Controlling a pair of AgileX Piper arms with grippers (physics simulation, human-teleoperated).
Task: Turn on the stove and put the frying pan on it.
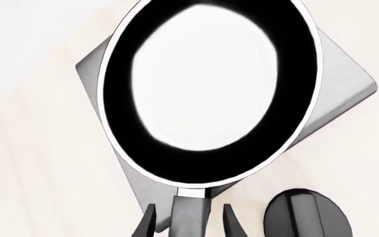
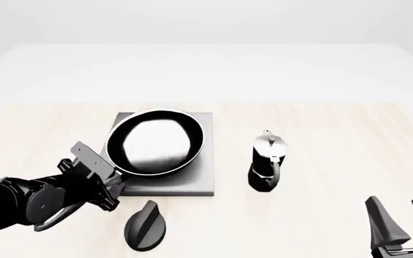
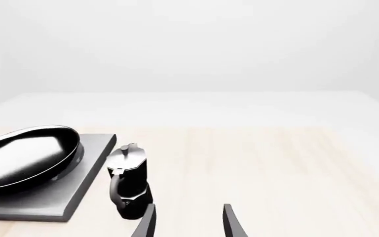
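The left claw (image 1: 189, 219), fingers parted beside the frying pan (image 2: 155, 142) handle ahead, is at the pan, which is on the stove (image 2: 196, 180).

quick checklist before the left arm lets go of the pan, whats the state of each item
1. Frying pan over the stove: ok, it covers the burner area in the front view.
2. Pan fully seated flat: cannot tell; in the right wrist view it looks tilted, far edge raised above the slab.
3. Left gripper on the handle: cannot tell; fingers flank the handle with small gaps showing on both sides.
4. Knob turned on: cannot tell; nothing shows a setting.
5. Moka pot clear of the pan: ok, upright on the table to the right of the slab, apart from it.
6. Right gripper out of the way: ok, open, near the table's right front, holding nothing.
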